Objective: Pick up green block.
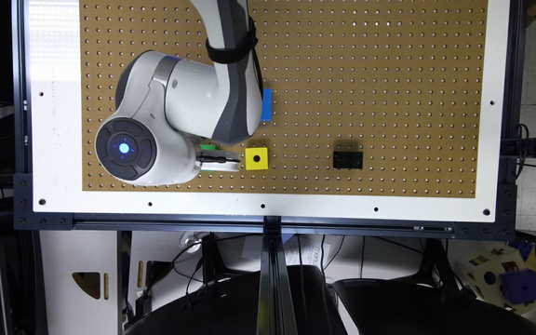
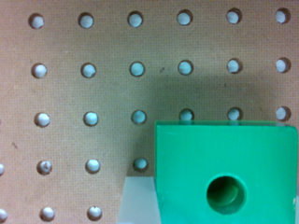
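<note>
- The green block (image 1: 208,147) lies on the pegboard (image 1: 365,70), at about 7 o'clock from the board's middle in the exterior view. Little of it shows there: a sliver of green on one side of the pincer (image 1: 219,160).
- The pincer sits right over the block, a white part past the wrist. It is just beside the yellow cube (image 1: 256,158), which lies at its 3 o'clock.
- In the wrist view the green block (image 2: 226,170) is close up, its top face bright green with a round dark hole in it. A pale grey shape touches one edge of the block; I cannot tell what it is.
- Whether the pincer is wide, narrow or closed on the block, I cannot tell.
- The arm (image 1: 189,93) comes down from 12 o'clock and bends over the board, its round joint cap with a blue light at the block's 9 o'clock.
- A blue cube (image 1: 266,104) shows past the arm's edge, at about 12 o'clock from the yellow cube and apart from it.
- A black block (image 1: 347,159) lies well apart from the yellow cube, at its 3 o'clock.
- The pegboard rests on a white bench (image 1: 54,139) with a dark frame.
</note>
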